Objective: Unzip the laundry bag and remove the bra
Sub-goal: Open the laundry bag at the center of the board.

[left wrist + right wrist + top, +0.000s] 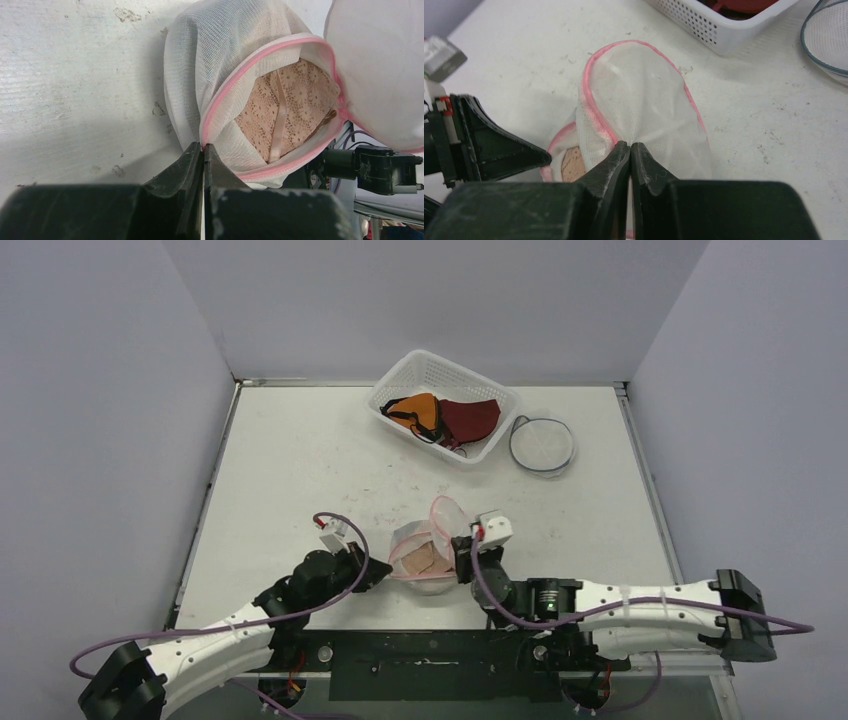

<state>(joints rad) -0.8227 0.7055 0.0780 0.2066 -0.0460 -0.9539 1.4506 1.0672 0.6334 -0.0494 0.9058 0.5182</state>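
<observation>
The left jaws clench the limp laundry bag (pixel 200 60) at its rim, the right jaws its flap (pixel 644 100) at 1 o'clock. The bra (pixel 300 100) looks light, floppy; pinch its exposed cup.

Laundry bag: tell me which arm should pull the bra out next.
Probably right: the left end effector pinches the pink rim beside the exposed lace bra, while the right end effector holds the flap open.
</observation>
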